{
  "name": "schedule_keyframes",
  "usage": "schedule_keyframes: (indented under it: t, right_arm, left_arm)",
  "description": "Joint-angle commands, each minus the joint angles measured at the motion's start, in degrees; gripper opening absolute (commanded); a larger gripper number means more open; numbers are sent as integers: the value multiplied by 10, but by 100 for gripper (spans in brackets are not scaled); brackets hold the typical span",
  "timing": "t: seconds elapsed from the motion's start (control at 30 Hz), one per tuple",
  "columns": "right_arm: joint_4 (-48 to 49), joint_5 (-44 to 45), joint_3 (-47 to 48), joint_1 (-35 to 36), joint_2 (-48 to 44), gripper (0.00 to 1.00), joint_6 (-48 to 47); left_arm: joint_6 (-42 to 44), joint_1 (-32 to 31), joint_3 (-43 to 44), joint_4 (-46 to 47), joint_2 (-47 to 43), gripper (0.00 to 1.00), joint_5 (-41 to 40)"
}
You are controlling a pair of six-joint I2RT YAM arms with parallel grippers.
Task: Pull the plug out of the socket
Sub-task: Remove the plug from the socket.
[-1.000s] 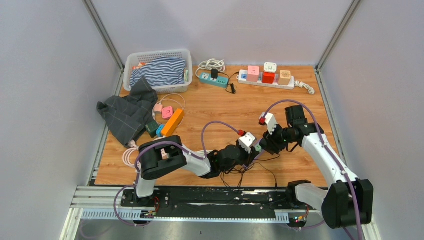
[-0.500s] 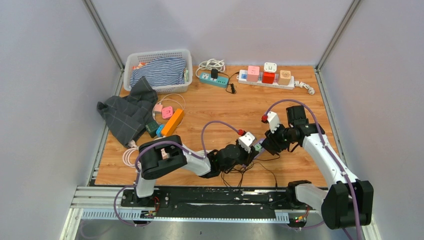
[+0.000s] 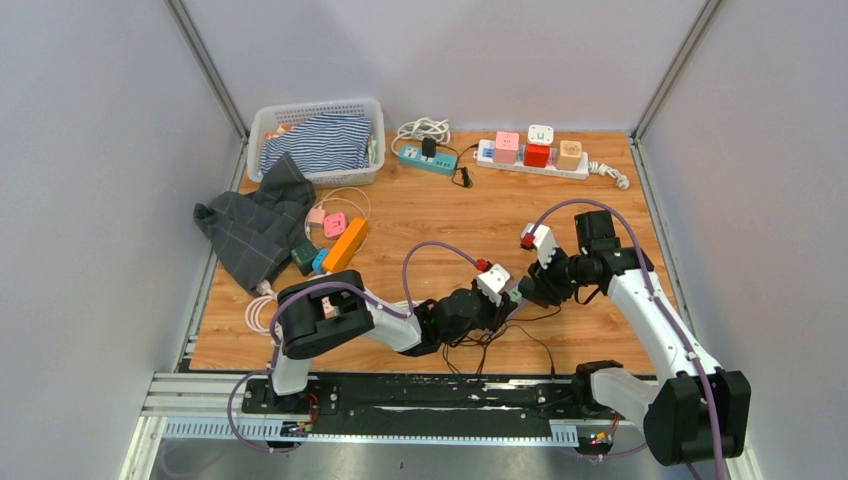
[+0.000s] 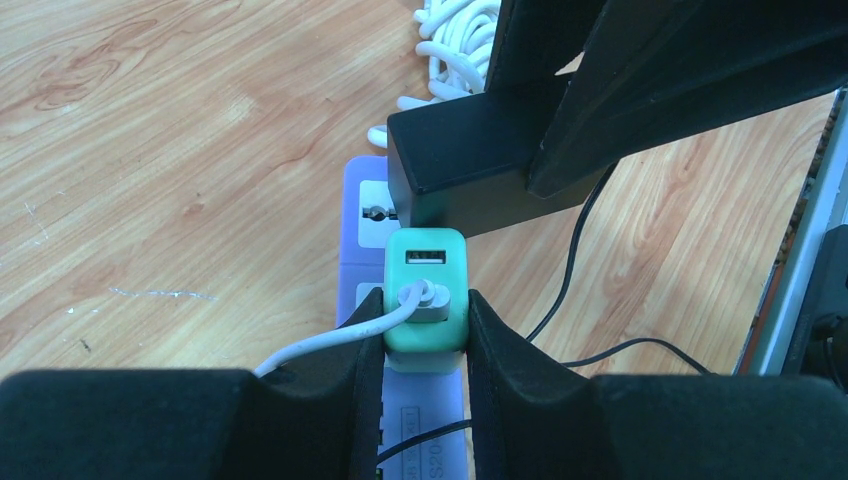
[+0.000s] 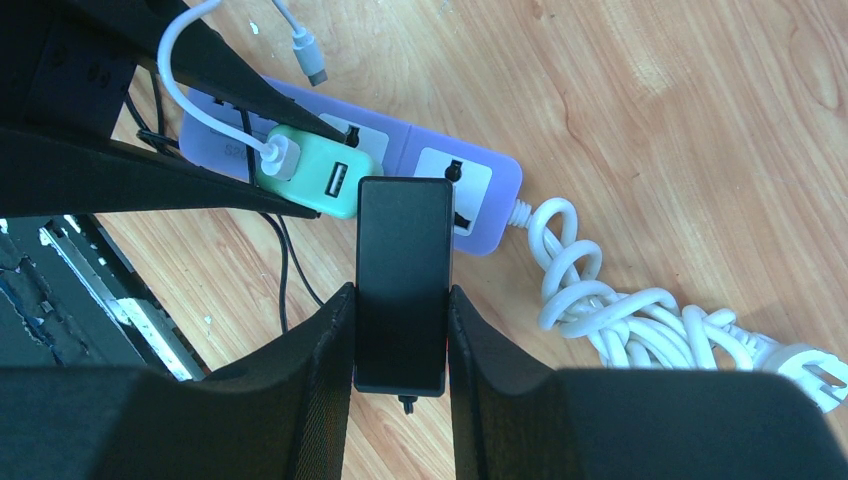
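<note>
Near the front middle of the wooden table [image 5: 650, 100], the two arms are meeting over a pale purple power strip [image 5: 480, 190] that is lying flat on the boards. The left claw [image 4: 425, 330] is clamping a mint-green charger plug [image 4: 425, 262] from both sides, its black fingers [image 4: 500, 340] pressing against the plug's flanks. The plug is sitting on the strip, and a thin white cable [image 4: 320, 345] is running out of its lower port. Just beside it, the right claw [image 5: 400, 330] is closing on a black adapter [image 5: 403, 270], its fingers touching the block's two long sides. The adapter is standing over the strip next to the green plug, almost touching it; whether its pins are seated in a socket cannot be told. The strip's own thick white cord [image 5: 620, 310] is lying coiled on the table beyond the strip's end. Thin black wires [image 4: 580, 260] are trailing across the wood beside the strip. Far back on the table, a white basket [image 3: 265, 125] is holding striped cloth.
</note>
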Motion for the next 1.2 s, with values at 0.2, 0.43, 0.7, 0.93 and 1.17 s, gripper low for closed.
schedule_keyframes:
  t: [0.2, 0.43, 0.7, 0.93, 1.17]
  right_arm:
    - [-34, -44, 6, 5, -13, 0, 26]
    - [-33, -41, 8, 5, -8, 0, 30]
    - [-36, -50, 12, 2, -19, 0, 34]
    - [-45, -63, 20, -3, -27, 0, 35]
    - [-78, -123, 34, -5, -52, 0, 5]
  left_arm:
    - [-21, 45, -33, -78, 3, 33, 75]
    - [7, 60, -31, -79, -31, 75, 159]
    - [22, 61, -59, -80, -111, 78, 201]
    - [81, 60, -98, -109, -192, 80, 214]
    - [126, 62, -147, -111, -289, 82, 233]
